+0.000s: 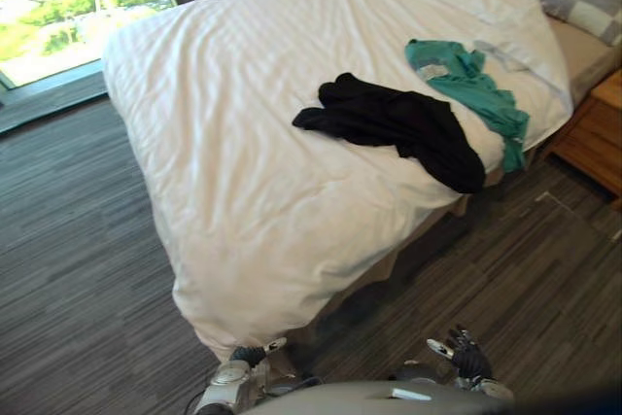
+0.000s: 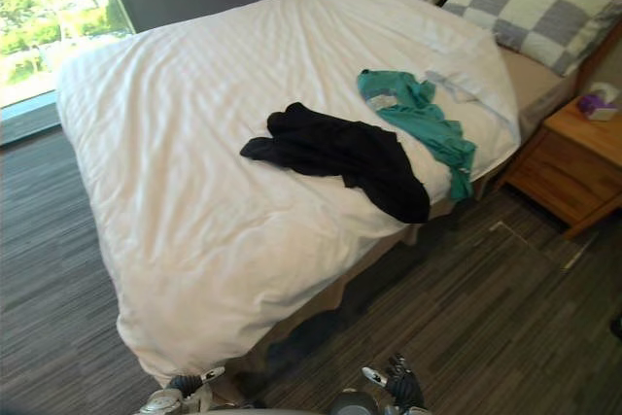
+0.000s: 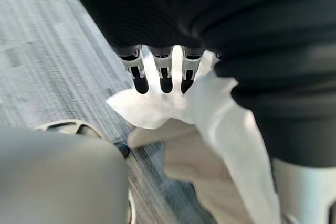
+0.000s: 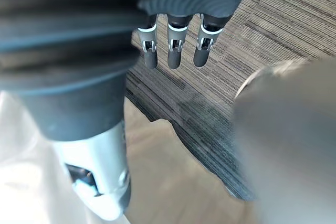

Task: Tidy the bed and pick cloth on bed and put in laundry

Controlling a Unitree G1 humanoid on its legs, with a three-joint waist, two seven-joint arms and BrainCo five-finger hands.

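The white bed (image 1: 214,143) takes the middle. The black cloth (image 1: 398,123) lies on it, with the green cloth (image 1: 476,89) just beside it at 2 o'clock. At 6 o'clock my left hand (image 3: 164,74) and right hand (image 4: 175,51) hang with relaxed fingers, holding nothing.

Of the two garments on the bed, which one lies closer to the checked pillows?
The green garment, near the head of the bed. The black garment lies beside it, farther from the checked pillows, toward the bed's middle.
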